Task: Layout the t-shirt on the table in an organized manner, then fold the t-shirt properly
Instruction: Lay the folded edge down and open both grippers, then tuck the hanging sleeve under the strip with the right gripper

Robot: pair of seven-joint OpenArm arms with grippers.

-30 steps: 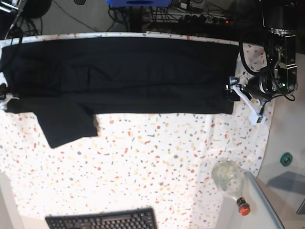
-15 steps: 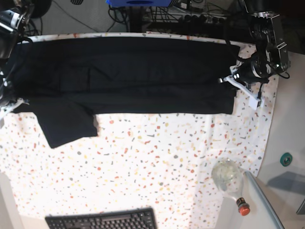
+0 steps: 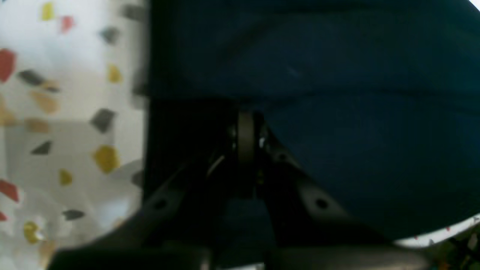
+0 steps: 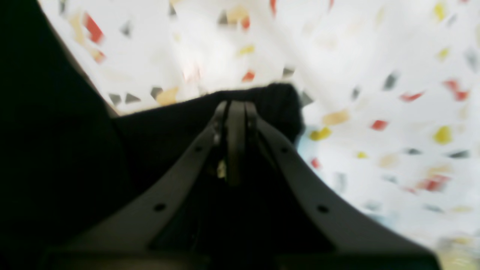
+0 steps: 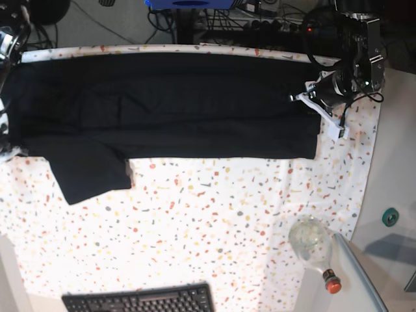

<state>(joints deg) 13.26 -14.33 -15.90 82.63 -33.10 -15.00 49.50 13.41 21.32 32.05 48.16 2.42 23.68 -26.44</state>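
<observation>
Now both grippers are shut: left gripper (image 3: 245, 127) above the t-shirt (image 5: 162, 110) at frame right, right gripper (image 4: 234, 112) at its edge at far left. Shirt lies across the table (image 5: 214, 221) top. Likely right gripper reopens next.

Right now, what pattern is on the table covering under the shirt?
White with red, yellow and grey flecks on the table; clearest in the base view.
</observation>
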